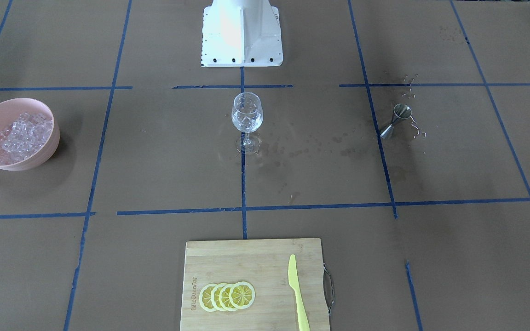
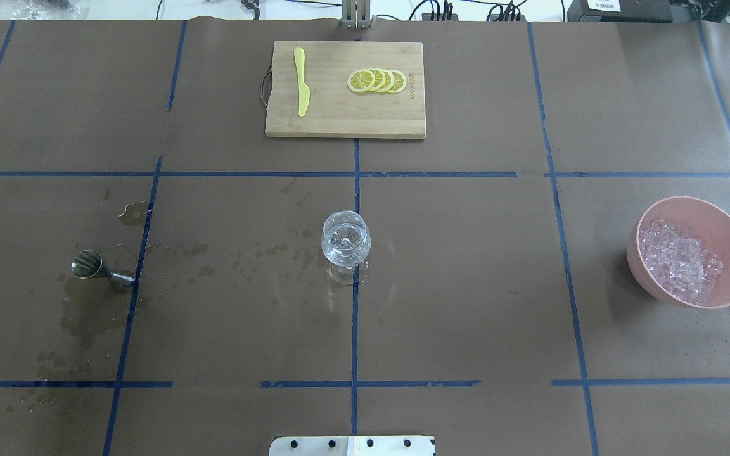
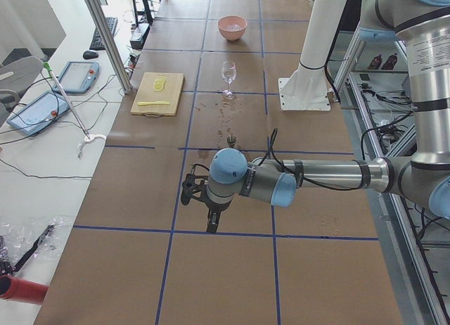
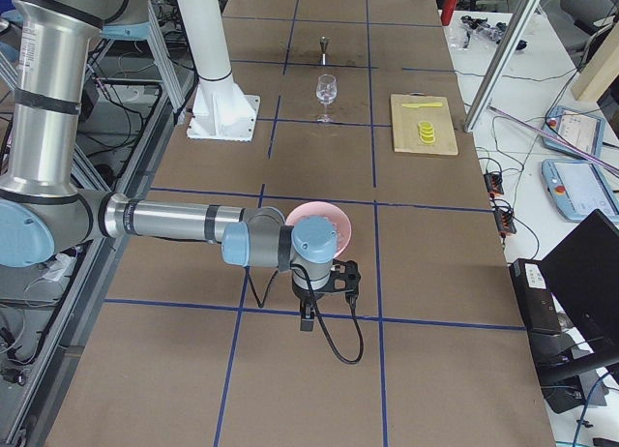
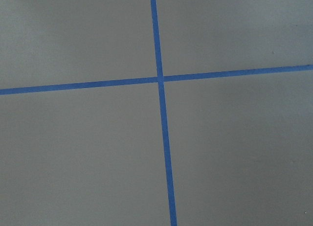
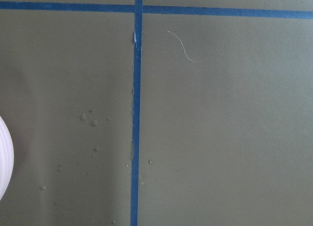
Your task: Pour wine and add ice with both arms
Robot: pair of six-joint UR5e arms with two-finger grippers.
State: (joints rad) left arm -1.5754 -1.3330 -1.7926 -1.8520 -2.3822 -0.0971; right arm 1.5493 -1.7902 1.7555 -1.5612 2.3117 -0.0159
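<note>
My left tool (image 3: pixel 211 225) hangs at the end of the left arm (image 3: pixel 316 176), pointing straight down over the table (image 1: pixel 154 151) near its end on the robot's left. I only see it from the side, so I cannot tell whether its jaws are parted or closed. Its wrist camera gives me nothing but a crossing of blue tape (image 5: pixel 161 79) on brown paper. My right tool (image 4: pixel 306 321) hangs the same way from the right arm (image 4: pixel 184 222) near the opposite end, and again I cannot tell its state. Below it I see water droplets (image 6: pixel 93 122) beside a tape line. Just beyond that wrist sits the pink bowl (image 1: pixel 49 149), toward the table's right end, with the ice (image 1: pixel 19 135) heaped inside it. The stemmed glass (image 1: pixel 247 112) stands upright at the table's centre, in front of the white pedestal (image 1: pixel 242 37). I cannot make out the wine, in the glass or elsewhere. A steel jigger (image 1: pixel 394 121) stands toward the left end, with wet spots (image 1: pixel 348 151) scattered between it and the glass. At the middle of the edge opposite the robot lies a cutting board (image 1: pixel 246 262) carrying overlapping lemon slices (image 1: pixel 227 296) and a yellow knife (image 1: pixel 296 294).
</note>
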